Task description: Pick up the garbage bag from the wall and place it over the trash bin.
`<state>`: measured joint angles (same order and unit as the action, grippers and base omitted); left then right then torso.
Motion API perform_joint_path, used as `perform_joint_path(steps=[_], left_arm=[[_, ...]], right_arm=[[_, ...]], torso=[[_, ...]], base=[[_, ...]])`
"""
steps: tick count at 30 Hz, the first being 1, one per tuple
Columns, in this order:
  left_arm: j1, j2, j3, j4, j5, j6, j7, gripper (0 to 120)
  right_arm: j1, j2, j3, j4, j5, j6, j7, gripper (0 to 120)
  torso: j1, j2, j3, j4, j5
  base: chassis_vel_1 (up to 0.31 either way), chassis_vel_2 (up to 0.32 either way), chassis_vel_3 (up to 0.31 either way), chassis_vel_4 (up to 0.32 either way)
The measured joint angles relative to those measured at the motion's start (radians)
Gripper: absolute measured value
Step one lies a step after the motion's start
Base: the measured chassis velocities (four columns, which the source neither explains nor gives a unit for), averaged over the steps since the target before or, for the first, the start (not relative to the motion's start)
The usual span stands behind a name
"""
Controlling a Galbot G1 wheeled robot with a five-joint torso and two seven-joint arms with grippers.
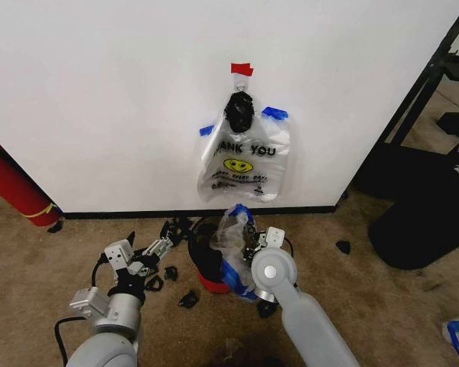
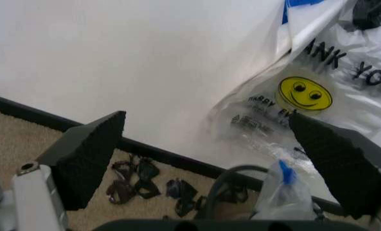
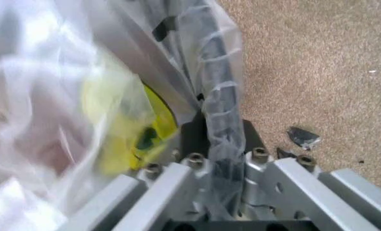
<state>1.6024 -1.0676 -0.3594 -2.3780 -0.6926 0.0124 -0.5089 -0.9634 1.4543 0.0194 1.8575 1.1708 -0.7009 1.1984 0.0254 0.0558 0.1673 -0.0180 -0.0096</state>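
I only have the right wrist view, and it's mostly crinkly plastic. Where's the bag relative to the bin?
Observer: In the head view the garbage bag is bunched at the trash bin's right side, clamped in the right gripper. It is not spread over the opening.
Operator: What's the other arm doing?
Observer: The left gripper is high over the carpet to the bin's left, fingers wide open, holding nothing.
Operator: Anything on the wall?
Observer: Yes, a bag printed THANK YOU with a yellow smiley hangs on the wall above the bin, taped at the top.
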Motion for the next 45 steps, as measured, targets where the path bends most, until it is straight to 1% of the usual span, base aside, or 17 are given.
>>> perform_joint_path(steps=[8, 12, 15, 17, 21, 23, 26, 27, 29, 30, 34, 35, 38, 39, 41, 42, 45], left_arm=[[0.006, -0.002, 0.005, -0.003, 0.001, 0.002, -0.001, 100], [0.007, 0.004, 0.005, -0.007, -0.002, 0.011, -0.002, 100], [0.006, 0.016, 0.008, -0.013, -0.011, 0.025, -0.006, 100], [-0.003, 0.025, 0.014, -0.016, -0.012, 0.034, -0.008, 100], [-0.024, 0.044, 0.026, -0.031, -0.022, 0.057, -0.012, 100], [-0.049, 0.073, 0.036, -0.046, -0.043, 0.083, -0.017, 100], [-0.111, 0.153, 0.062, -0.074, -0.110, 0.128, -0.025, 100], [-0.111, 0.153, 0.062, -0.074, -0.110, 0.128, -0.025, 100], [-0.166, 0.213, 0.079, -0.092, -0.182, 0.163, -0.027, 100], [-0.184, 0.233, 0.085, -0.096, -0.203, 0.170, -0.024, 100], [-0.295, 0.368, 0.128, -0.107, -0.312, 0.216, 0.083, 100], [-0.295, 0.368, 0.128, -0.107, -0.312, 0.216, 0.083, 100], [-0.413, 0.451, 0.168, -0.107, -0.458, 0.275, 0.107, 100], [-0.440, 0.469, 0.172, -0.107, -0.493, 0.293, 0.107, 100], [-0.468, 0.488, 0.176, -0.107, -0.524, 0.328, 0.103, 100], [-0.478, 0.491, 0.178, -0.104, -0.530, 0.342, 0.100, 100], [-0.497, 0.487, 0.190, -0.088, -0.537, 0.362, 0.092, 100]], right_arm=[[-0.019, 0.004, 0.015, 0.029, 0.003, 0.013, -0.001, 0], [-0.030, 0.010, 0.031, 0.048, 0.019, 0.040, -0.018, 0], [-0.062, 0.012, 0.060, 0.088, 0.030, 0.096, -0.091, 0], [-0.095, -0.002, 0.077, 0.117, 0.020, 0.106, -0.144, 0], [-0.128, -0.016, 0.091, 0.166, 0.019, 0.110, -0.162, 0], [-0.148, -0.027, 0.098, 0.203, 0.028, 0.114, -0.164, 0], [-0.178, -0.051, 0.109, 0.261, 0.038, 0.114, -0.163, 0], [-0.178, -0.051, 0.109, 0.261, 0.038, 0.114, -0.163, 0], [-0.196, -0.065, 0.116, 0.296, 0.040, 0.113, -0.163, 0], [-0.202, -0.070, 0.118, 0.305, 0.039, 0.112, -0.163, 0], [-0.227, -0.081, 0.125, 0.329, -0.008, 0.102, -0.172, 0], [-0.227, -0.081, 0.125, 0.329, -0.008, 0.102, -0.172, 0], [-0.236, -0.079, 0.119, 0.327, -0.069, 0.095, -0.195, 0], [-0.229, -0.077, 0.107, 0.318, -0.083, 0.092, -0.201, 0], [-0.210, -0.071, 0.083, 0.297, -0.100, 0.088, -0.213, 0], [-0.198, -0.066, 0.074, 0.287, -0.105, 0.086, -0.217, 0], [-0.179, -0.054, 0.062, 0.269, -0.109, 0.085, -0.221, 0]], torso=[[0.000, 0.000, 0.000, -0.0001, -0.0001], [0.000, 0.000, 0.000, -0.0001, -0.0002], [0.000, 0.000, 0.000, 0.0000, -0.0001], [0.000, 0.000, 0.000, -0.0001, -0.0001], [0.000, 0.000, 0.000, -0.0001, -0.0001], [0.000, 0.000, 0.000, 0.0001, -0.0001], [0.000, 0.000, 0.000, -0.0002, 0.0000], [0.000, 0.000, 0.000, -0.0002, 0.0000], [0.000, 0.000, 0.000, -0.0005, 0.0000], [0.000, 0.000, 0.000, -0.0001, -0.0001], [0.000, 0.000, 0.000, 0.0000, 0.0000], [0.000, 0.000, 0.000, 0.0000, 0.0000], [0.000, 0.000, 0.000, -0.0005, -0.0003], [0.000, 0.000, 0.000, -0.0008, -0.0002], [0.000, 0.000, 0.000, -0.0002, 0.0004], [0.000, 0.000, 0.000, 0.0003, -0.0002], [0.000, 0.000, 0.000, 0.0006, 0.0000]], base=[[0.000, 0.000, 0.000, 0.000], [0.000, 0.000, 0.000, 0.000], [0.000, 0.000, 0.000, 0.000], [0.000, 0.000, 0.000, 0.000], [0.000, 0.000, 0.000, 0.000], [0.000, 0.000, 0.000, 0.000], [0.000, 0.000, 0.000, 0.000], [0.000, 0.000, 0.000, 0.000], [0.000, 0.000, 0.000, 0.000], [0.000, 0.000, 0.000, 0.000], [0.000, 0.000, 0.000, 0.000], [0.000, 0.000, 0.000, 0.000], [0.000, 0.000, 0.000, 0.000], [0.000, 0.000, 0.000, 0.000], [0.000, 0.000, 0.000, 0.000], [0.000, 0.000, 0.000, 0.000], [0.000, 0.000, 0.000, 0.000]])
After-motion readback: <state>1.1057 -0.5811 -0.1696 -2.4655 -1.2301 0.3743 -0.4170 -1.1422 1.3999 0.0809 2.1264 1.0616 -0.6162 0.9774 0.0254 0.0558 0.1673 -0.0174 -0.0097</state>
